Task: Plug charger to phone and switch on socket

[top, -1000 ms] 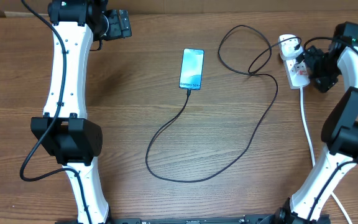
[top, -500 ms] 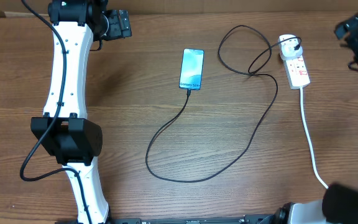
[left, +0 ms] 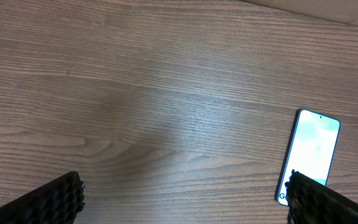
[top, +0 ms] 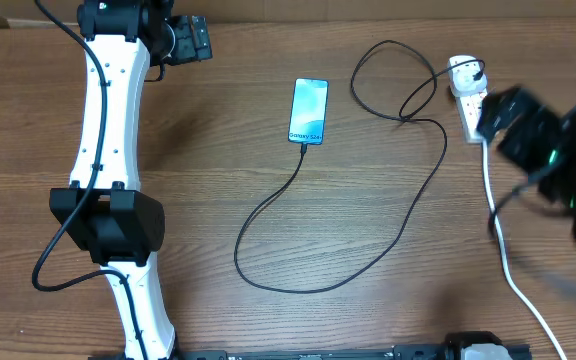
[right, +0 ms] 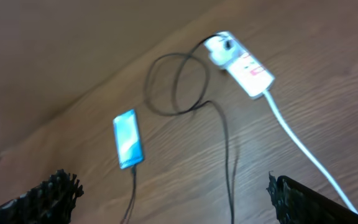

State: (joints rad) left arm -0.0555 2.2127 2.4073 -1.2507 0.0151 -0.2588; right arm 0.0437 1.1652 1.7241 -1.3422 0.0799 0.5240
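Observation:
The phone (top: 308, 110) lies flat mid-table with its screen lit. It also shows in the left wrist view (left: 312, 149) and the right wrist view (right: 128, 140). The black charger cable (top: 408, 215) meets the phone's lower edge, loops wide over the table and ends at the white adapter (top: 462, 68) on the socket strip (top: 471, 100). The strip also shows in the right wrist view (right: 246, 64). My right gripper (top: 508, 120) is blurred, raised beside the strip, open and empty (right: 173, 199). My left gripper (top: 190, 40) is open and empty at the far left (left: 185, 202).
The strip's thick white cord (top: 503, 250) runs to the front right edge of the wooden table (top: 198, 200). A cable loop (top: 393, 80) lies between phone and strip. The left arm's white links (top: 108, 120) stand along the left side.
My right arm left the socket strip, swung off to the far right, and now shows blurred and higher just right of the strip. Phone, cable and left arm have not moved.

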